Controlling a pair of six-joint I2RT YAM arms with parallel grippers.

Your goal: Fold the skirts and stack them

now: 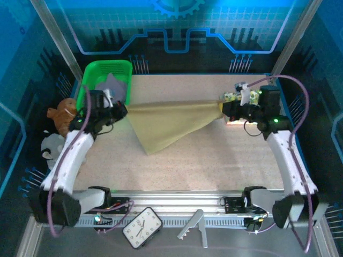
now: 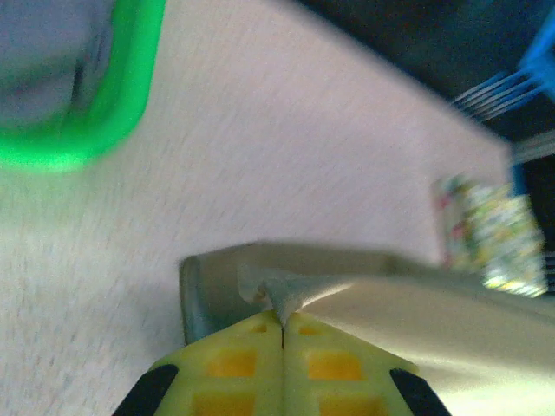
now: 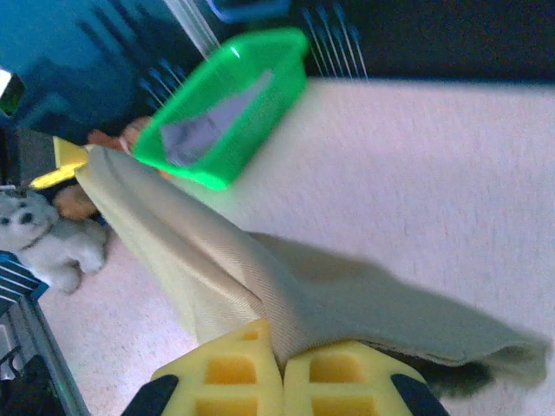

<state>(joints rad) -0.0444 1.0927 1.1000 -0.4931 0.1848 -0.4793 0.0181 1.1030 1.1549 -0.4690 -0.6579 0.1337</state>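
The olive-khaki skirt (image 1: 166,126) hangs stretched over the table between both grippers, and its lower part trails down to a point on the surface. My left gripper (image 1: 124,109) is shut on its left corner; in the left wrist view the yellow fingers (image 2: 234,360) pinch a small peak of the cloth (image 2: 416,321). My right gripper (image 1: 221,106) is shut on the right edge, where the fabric (image 3: 347,303) is bunched between the pads (image 3: 234,368). A grey-lavender skirt (image 1: 115,85) lies in the green basket. A floral skirt (image 1: 231,97) lies folded by the right gripper.
The green basket (image 1: 91,80) stands at the back left corner, just behind the left gripper. Brown (image 1: 61,115) and white (image 1: 50,147) plush toys lie off the table's left edge. A clock (image 1: 142,227) and a grey clamp (image 1: 193,227) rest in front of the arm bases.
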